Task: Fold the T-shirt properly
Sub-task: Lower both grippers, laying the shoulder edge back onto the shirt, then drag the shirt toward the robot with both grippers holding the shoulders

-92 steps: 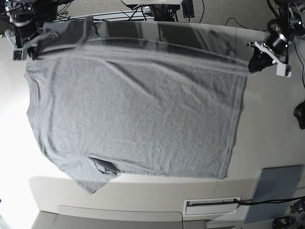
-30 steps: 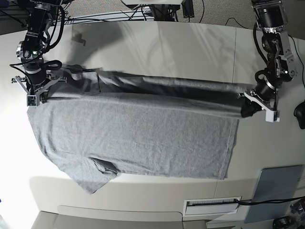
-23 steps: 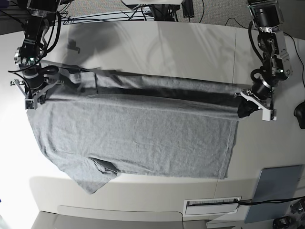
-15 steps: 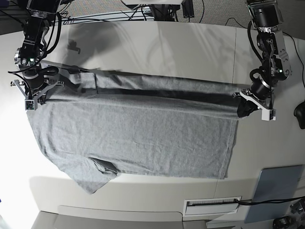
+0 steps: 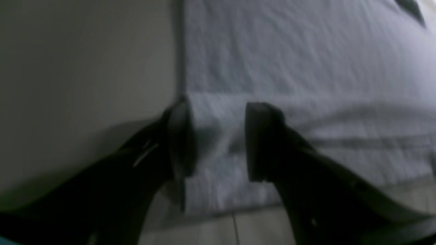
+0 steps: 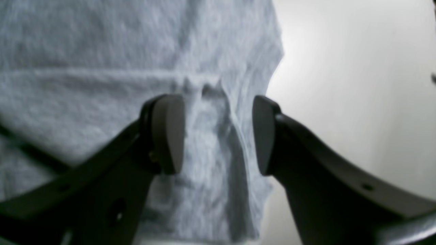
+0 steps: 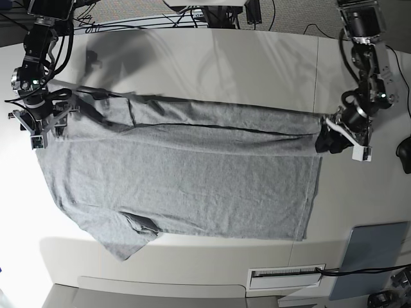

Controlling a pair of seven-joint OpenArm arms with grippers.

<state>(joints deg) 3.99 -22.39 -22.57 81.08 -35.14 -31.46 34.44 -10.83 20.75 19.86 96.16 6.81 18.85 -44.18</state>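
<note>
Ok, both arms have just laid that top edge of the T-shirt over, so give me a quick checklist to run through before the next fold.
1. Left gripper let go: ok, jaws apart, cloth lying loose between them.
2. Right gripper let go: ok, jaws apart over bunched cloth.
3. Folded band of the T-shirt lying flat: not ok, a dark gap and folds run along it in the base view.
4. Sleeve end by the right gripper smooth: not ok, wrinkled and bunched.
5. Near sleeve tucked in: not ok, it sticks out past the body.
6. Hem corner by the left gripper square: cannot tell, the wrist view is blurred.
</note>
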